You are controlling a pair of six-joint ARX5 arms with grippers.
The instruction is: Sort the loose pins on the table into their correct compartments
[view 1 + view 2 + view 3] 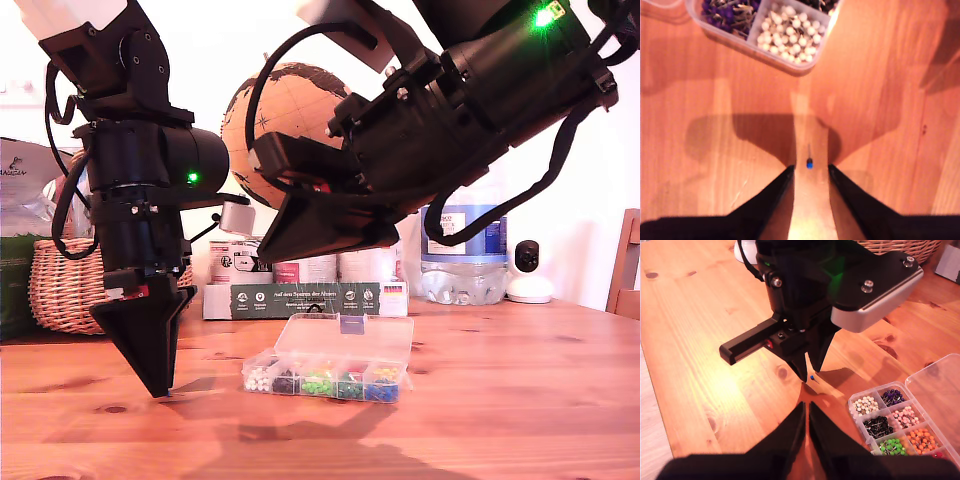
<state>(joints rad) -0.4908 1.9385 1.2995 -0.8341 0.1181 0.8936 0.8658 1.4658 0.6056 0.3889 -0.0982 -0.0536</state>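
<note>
A blue pin (809, 162) lies on the wooden table (715, 125), right between the tips of my first gripper (810, 169), which is open with a finger on each side of it. In the exterior view my first gripper (157, 388) points straight down at the table on that view's left, hiding the pin. The clear box (330, 375) with its compartments of coloured pins stands to the right of that gripper in that view, lid open. My second gripper (806, 405) is shut and empty, raised above the table and looking down on the first gripper (809, 374) and the blue pin (812, 377). No other loose pins show.
A wicker basket (65, 285) stands at the back on the exterior view's left. Behind the box are a globe (290, 110), a green carton (320, 298), a water bottle (465, 250) and a small white camera (527, 272). A chair back (628, 260) shows at that view's right edge.
</note>
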